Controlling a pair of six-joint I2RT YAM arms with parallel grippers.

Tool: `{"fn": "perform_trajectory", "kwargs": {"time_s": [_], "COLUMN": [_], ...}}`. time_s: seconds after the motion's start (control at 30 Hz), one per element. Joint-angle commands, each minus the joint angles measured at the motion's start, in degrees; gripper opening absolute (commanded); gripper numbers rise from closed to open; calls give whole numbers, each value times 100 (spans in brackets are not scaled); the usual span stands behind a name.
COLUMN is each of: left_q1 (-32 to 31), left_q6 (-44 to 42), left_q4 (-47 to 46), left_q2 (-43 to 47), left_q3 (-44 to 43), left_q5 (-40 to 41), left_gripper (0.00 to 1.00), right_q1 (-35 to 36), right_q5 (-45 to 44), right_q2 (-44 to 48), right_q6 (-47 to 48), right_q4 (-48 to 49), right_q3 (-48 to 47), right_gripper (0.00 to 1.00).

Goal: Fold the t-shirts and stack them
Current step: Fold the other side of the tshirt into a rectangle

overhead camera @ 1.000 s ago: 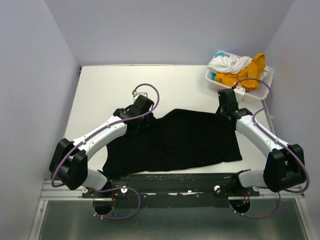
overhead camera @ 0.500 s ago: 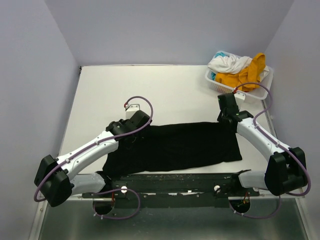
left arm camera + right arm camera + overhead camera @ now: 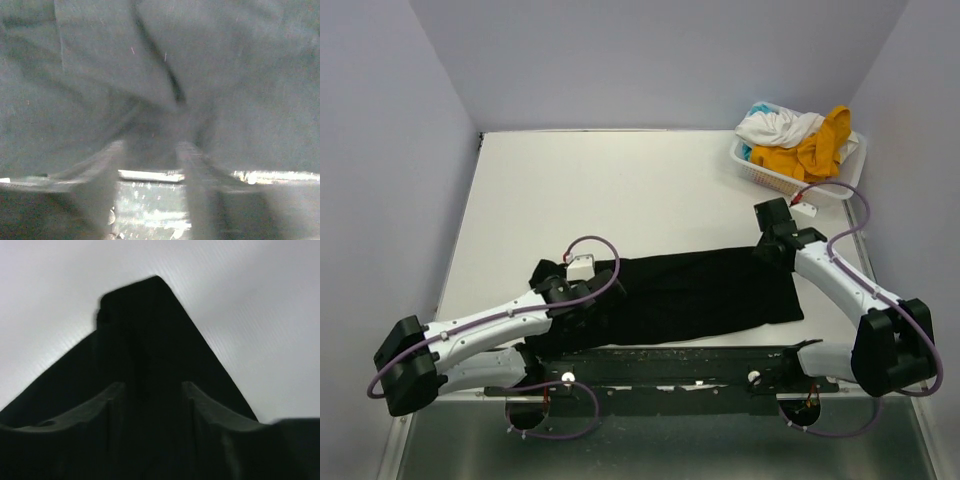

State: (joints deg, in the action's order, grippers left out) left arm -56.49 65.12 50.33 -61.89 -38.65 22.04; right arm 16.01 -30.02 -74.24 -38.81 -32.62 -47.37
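Note:
A large black t-shirt (image 3: 700,295) lies folded into a long band across the near part of the white table (image 3: 620,190). My left gripper (image 3: 565,308) sits low at the band's left end. In the left wrist view it (image 3: 150,152) is open, its fingers (image 3: 107,170) apart at the shirt's (image 3: 225,75) near edge. My right gripper (image 3: 772,248) hovers at the band's far right corner. In the right wrist view it (image 3: 150,390) is open, just above that corner of the cloth (image 3: 145,330). White (image 3: 775,128), mustard-yellow (image 3: 815,150) and teal (image 3: 760,107) t-shirts fill the basket.
The white slotted basket (image 3: 760,172) stands at the table's far right corner. A dark metal rail (image 3: 670,365) with the arm bases runs along the near edge, right in front of the shirt. Pale walls close in on three sides.
Both grippers pulled the shirt's far edge toward the near edge, folding it into a narrower band, then opened and let it go. The left arm swung lower and nearer.

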Motion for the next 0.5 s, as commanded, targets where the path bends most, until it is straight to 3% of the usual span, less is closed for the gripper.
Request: {"fn": "perform_trajectory", "kwargs": {"time_s": [0.0,0.03,0.1,0.13,0.27,0.47], "left_q1": [-679,-820,-903,-906,-541,1561], "left_q6": [493,367,-137,-450,-1502,-2174], "left_q4": [846,786,281,-52,-1683,-3171], "left_q2": [832,1033,1426,1597,1630,753], "left_q3": [-128,-210,-304,-294,-228,-88], "left_q5": [-358,-350,-435,-470,-557,-1613], "left_gripper": [81,98,99,99,99,99], "right_q1": [-13,-11,-10,-14,-11,-14], "right_q5": [-628,-683,-581,-434,695,3105], "right_q2": [493,664,1068,1253,1929,1886], "right_q6": [-873,-944,-802,-671,241,825], "right_q4": [-1021,-1079,-982,-804,388,1819], "right_q3": [202,202,198,229,691,1192], "right_gripper": [63,68,83,98,100,100]}}
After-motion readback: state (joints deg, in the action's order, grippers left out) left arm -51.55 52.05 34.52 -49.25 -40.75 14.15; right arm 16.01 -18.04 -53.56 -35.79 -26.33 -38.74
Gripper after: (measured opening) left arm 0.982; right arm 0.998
